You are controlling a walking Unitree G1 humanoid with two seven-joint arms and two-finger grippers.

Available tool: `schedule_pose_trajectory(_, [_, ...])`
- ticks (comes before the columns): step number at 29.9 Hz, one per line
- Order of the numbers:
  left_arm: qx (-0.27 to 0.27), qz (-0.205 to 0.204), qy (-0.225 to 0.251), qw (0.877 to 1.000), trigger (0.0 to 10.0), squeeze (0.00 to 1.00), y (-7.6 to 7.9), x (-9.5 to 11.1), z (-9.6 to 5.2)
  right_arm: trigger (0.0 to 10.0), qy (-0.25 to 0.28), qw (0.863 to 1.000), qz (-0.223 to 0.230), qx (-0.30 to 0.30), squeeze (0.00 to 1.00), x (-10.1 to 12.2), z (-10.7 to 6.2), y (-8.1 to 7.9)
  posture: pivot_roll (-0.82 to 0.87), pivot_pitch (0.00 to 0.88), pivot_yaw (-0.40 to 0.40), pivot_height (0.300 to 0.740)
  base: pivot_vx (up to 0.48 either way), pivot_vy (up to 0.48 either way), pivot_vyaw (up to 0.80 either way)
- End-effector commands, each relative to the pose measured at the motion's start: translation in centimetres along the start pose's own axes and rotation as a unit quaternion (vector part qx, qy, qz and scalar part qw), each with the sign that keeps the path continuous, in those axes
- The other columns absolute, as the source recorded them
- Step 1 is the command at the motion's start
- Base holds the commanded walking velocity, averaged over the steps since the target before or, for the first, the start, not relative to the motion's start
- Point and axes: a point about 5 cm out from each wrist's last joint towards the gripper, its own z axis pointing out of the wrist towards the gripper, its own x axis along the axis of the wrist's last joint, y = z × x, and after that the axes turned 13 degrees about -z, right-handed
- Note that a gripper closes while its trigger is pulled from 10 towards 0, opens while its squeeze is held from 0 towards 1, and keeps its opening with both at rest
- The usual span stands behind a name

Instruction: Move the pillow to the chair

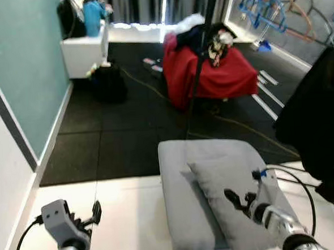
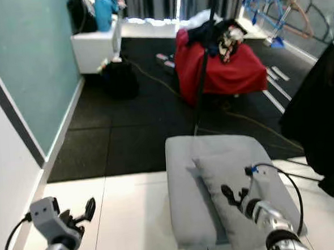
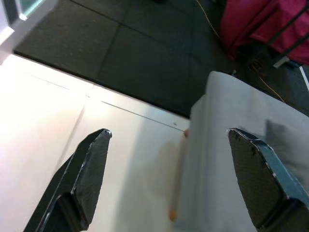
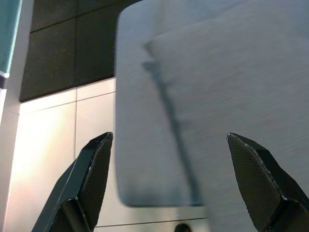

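The soft grey rectangular pillow (image 1: 240, 202) lies tilted on the grey padded chair seat (image 1: 180, 209), overhanging its near right edge. The right claw (image 1: 238, 200) hovers above it, released, grasping nothing; the left claw (image 1: 89, 217) is also released, over the white tiled floor (image 1: 127, 218). The risk, as I judge it: the limp pillow could slide off that near edge if brushed, or the black cable loop (image 1: 298, 182) at the wrist could snag its cover. The head views give the red-draped furniture (image 1: 209, 71) beyond; the right wrist view shows the pillow's shadowed edge against the seat.
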Motion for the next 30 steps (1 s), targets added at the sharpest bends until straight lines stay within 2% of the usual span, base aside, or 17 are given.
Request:
schedule_pose_trajectory(1, [-0.006, 0.001, -0.009, 1.000, 10.0, 0.00, 0.48, -0.61, -0.09, 10.0, 0.000, 1.000, -0.006, -0.007, 0.00, -0.10, -0.22, 0.44, -0.11, 0.000, -0.088, 0.740, 0.000, -0.480, 0.00])
schedule_pose_trajectory(28, [-0.010, -0.005, -0.006, 1.000, 10.0, 0.00, 1.00, -0.69, -0.30, 10.0, 0.000, 1.000, -0.009, -0.002, 0.00, -0.02, -0.31, 0.60, -0.12, 0.000, -0.089, 0.740, 0.000, -0.477, 0.00])
schedule_pose_trajectory(30, [-0.008, -0.012, -0.004, 1.000, 10.0, 0.00, 0.93, -0.63, -0.29, 10.0, 0.000, 1.000, -0.008, -0.001, 0.00, -0.03, -0.32, 0.62, -0.12, 0.000, -0.091, 0.740, 0.000, 0.000, 0.00])
